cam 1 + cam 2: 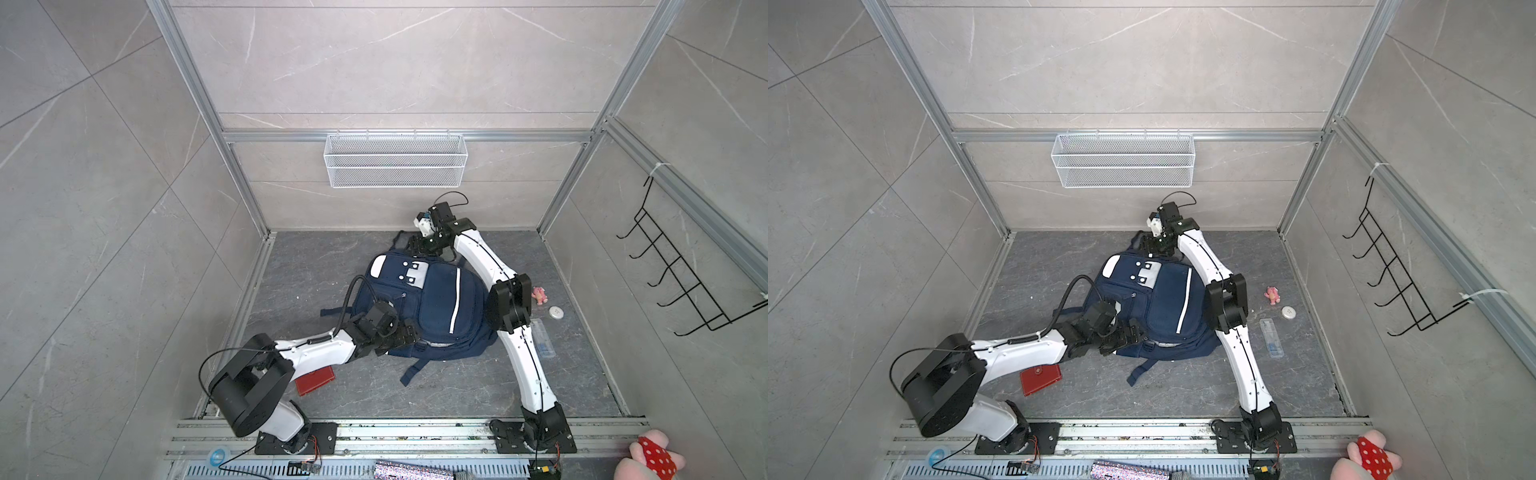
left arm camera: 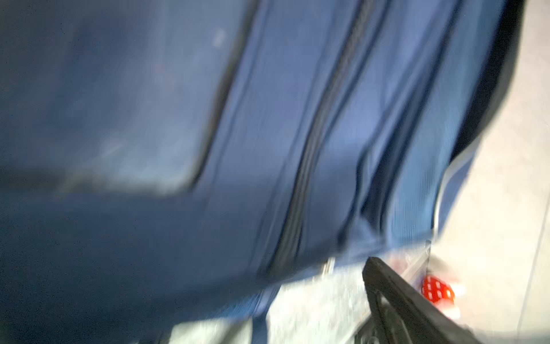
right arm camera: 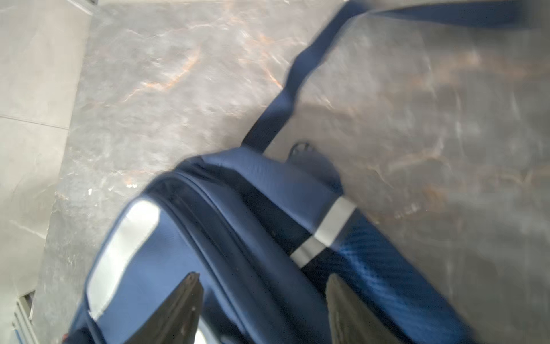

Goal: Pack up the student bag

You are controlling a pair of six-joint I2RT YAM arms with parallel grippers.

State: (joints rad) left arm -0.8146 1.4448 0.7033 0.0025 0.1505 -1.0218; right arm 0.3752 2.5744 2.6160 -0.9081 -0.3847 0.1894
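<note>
The student bag (image 1: 432, 307) lies front-up in the middle of the floor (image 1: 457, 386), my left gripper (image 1: 409, 334) spread wide at its 7 o'clock edge, my right gripper (image 1: 415, 246) astride its 12 o'clock end, whether gripping I cannot tell, so I judge that opening the zip (image 2: 300, 178) comes first, which calls for finding its puller.

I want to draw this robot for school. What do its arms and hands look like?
The left arm and right arm have smooth white shells, chunky black joints and black bases bolted to a silver rail. Thin black cables run along them and loop out near the wrists. The left hand and right hand are black, with flat dark fingers.
</note>
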